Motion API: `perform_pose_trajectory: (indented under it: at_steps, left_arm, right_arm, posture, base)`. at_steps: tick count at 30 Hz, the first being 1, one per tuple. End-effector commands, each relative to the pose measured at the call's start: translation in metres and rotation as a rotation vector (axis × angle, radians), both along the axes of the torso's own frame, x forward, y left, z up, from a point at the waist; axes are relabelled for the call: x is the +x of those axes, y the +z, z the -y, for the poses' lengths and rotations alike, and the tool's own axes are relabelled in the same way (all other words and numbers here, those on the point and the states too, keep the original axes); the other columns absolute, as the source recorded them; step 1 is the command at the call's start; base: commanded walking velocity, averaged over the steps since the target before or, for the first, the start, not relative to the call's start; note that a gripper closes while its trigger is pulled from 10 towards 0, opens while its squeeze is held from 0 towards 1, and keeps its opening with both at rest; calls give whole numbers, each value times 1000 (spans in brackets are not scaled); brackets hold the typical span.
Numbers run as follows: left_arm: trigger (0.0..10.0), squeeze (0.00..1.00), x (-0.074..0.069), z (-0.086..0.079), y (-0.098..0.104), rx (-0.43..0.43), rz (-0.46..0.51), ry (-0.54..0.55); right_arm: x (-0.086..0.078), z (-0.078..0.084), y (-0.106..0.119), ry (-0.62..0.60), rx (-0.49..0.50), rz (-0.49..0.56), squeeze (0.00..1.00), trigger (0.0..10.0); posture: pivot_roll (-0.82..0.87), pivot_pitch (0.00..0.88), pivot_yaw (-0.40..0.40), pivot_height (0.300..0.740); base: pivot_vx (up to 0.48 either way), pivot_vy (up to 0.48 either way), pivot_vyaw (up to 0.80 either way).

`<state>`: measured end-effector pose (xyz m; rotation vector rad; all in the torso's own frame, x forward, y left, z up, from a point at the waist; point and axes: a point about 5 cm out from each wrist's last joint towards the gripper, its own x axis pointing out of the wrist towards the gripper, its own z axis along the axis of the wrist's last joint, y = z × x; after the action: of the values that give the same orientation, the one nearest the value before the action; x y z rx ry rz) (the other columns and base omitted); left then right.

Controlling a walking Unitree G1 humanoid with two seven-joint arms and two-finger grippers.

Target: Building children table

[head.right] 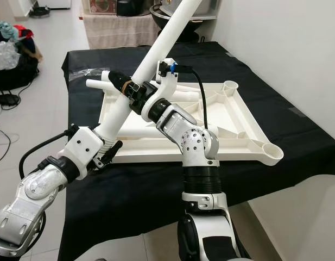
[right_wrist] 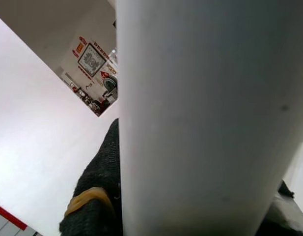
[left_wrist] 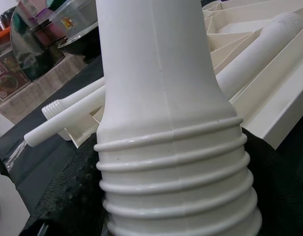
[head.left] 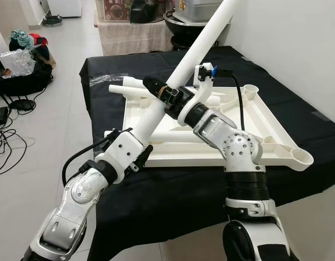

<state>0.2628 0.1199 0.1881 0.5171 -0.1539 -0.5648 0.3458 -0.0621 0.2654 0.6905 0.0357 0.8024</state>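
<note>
A long white plastic table leg with a threaded end (head.left: 197, 49) slants from centre to the frame's top, above the upturned white plastic tabletop (head.left: 265, 122) – left gripper (head.left: 136, 145) and right gripper (head.left: 166, 93) both clamp it. Looks light, stiff, smooth – hold near the threads. No legible writing

White wall (head.left: 286, 32), pale tiled floor (head.left: 42, 136), black tablecloth (head.left: 172, 196)

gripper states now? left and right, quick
Left gripper: closed on the threaded lower end of the white table leg.
Right gripper: closed on the same leg, higher up.
</note>
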Motion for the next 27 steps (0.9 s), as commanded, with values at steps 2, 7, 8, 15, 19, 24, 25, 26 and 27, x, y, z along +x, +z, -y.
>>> perform_pose_trajectory:
  at_steps: [2, 7, 8, 15, 19, 24, 25, 26, 27]
  left_arm:
    - [10000, 0, -6, 9, -3, 17, 1, -79]
    - [10000, 0, -5, 9, -3, 26, 7, -85]
    - [10000, 0, -5, 9, -3, 27, 8, -86]
    - [10000, 0, -6, 6, -2, 56, 22, -99]
    - [10000, 0, -7, 4, -3, 78, 31, -107]
    - [10000, 0, -7, 3, -3, 105, 44, -122]
    - [10000, 0, -7, 3, -3, 115, 53, -126]
    - [10000, 0, -7, 3, -3, 115, 53, -126]
    - [10000, 0, -7, 3, -2, 122, 60, -129]
  right_arm:
    - [0, 0, 7, -29, -26, 46, 0, 0]
    - [-1, -3, 6, -25, -41, 52, 0, 0]
    - [-1, -4, 6, -24, -43, 53, 0, 0]
    - [-4, -7, 7, 4, -54, 61, 1000, 10000]
    - [-4, -8, 7, 7, -60, 65, 0, 10000]
    - [-4, -8, 7, 8, -54, 59, 0, 10000]
    - [-3, -8, 7, 9, -46, 51, 0, 10000]
    - [-3, -8, 7, 9, -46, 51, 0, 10000]
    - [-3, -8, 7, 10, -40, 46, 0, 10000]
  posture:
    - [50, 41, -50, 740]
    - [50, 41, -47, 740]
    - [50, 41, -47, 740]
    - [51, 46, -49, 740]
    - [52, 48, -50, 740]
    - [50, 52, -48, 740]
    - [51, 53, -48, 740]
    - [51, 53, -48, 740]
    - [51, 53, -48, 740]
  base:
    - [0, 0, 0]
    - [0, 0, 0]
    - [0, 0, 0]
    - [0, 0, 0]
    - [0, 0, 0]
    - [0, 0, 0]
    - [0, 0, 0]
    - [0, 0, 0]
    - [0, 0, 0]
